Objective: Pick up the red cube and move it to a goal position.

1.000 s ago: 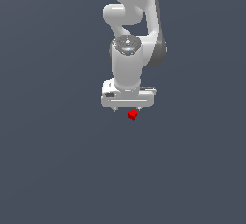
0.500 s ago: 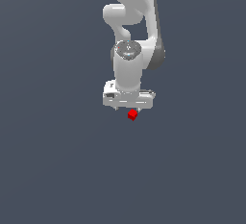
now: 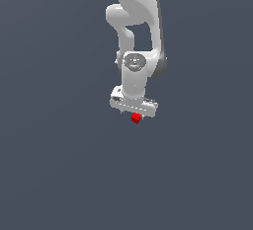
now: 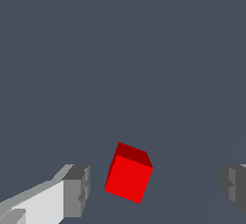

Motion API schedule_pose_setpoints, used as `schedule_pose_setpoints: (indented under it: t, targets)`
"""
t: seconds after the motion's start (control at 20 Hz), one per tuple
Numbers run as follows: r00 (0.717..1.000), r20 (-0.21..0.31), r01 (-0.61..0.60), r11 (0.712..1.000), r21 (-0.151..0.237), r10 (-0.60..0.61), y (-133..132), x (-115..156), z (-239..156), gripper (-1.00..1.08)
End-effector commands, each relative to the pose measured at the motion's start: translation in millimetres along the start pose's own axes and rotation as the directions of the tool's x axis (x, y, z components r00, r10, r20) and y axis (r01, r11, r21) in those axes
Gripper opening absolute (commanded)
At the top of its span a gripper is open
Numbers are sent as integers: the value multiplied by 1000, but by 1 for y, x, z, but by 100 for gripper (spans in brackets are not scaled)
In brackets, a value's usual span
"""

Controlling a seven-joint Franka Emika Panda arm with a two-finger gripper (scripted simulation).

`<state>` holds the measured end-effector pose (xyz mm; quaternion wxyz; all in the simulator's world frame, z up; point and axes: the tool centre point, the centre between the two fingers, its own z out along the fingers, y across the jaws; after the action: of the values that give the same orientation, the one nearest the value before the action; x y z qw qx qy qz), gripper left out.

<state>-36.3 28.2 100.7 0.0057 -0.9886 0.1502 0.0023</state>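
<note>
1. nearest in the wrist view is the gripper (image 4: 153,189): one finger (image 4: 77,189) shows at one side of the frame and the other at the far side, so the jaws stand wide apart and clamp nothing.
2. the cube (image 4: 128,175) sits between those fingers, closer to the first one, with bare floor showing on both sides. neither pad touches it. it is turned a little askew to the fingers, not square with them.
3. in the exterior view the cube (image 3: 136,118) peeps out just under the gripper (image 3: 135,111), beneath the hand's crossbar. it looks to rest on the floor (image 3: 59,174), though the flat grey render gives no shadow to confirm that.
4. the change since a second ago: the hand has turned slightly and seems a shade lower over the cube, while the cube has kept its place. i read this as the last of the descent, lining up for the grasp.
5. what that means: the cube is bracketed but not yet held, so the pick is still undone. closing should catch it, and the skew may make it twist as the pads meet it.
6. farthest, the arm (image 3: 136,12) rises to the top of the exterior view. no goal marker shows anywhere.
</note>
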Motion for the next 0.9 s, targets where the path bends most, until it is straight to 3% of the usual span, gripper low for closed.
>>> schedule_pose_setpoints:
  t: [0.0, 0.45, 0.85]
  targets:
    - [998, -2, -64, 998, -2, 64, -1, -7, 15, 100]
    - [968, -8, -251, 968, -7, 251, -8, -27, 59, 100]
    - [944, -10, -331, 944, -8, 331, -13, -35, 79, 100]
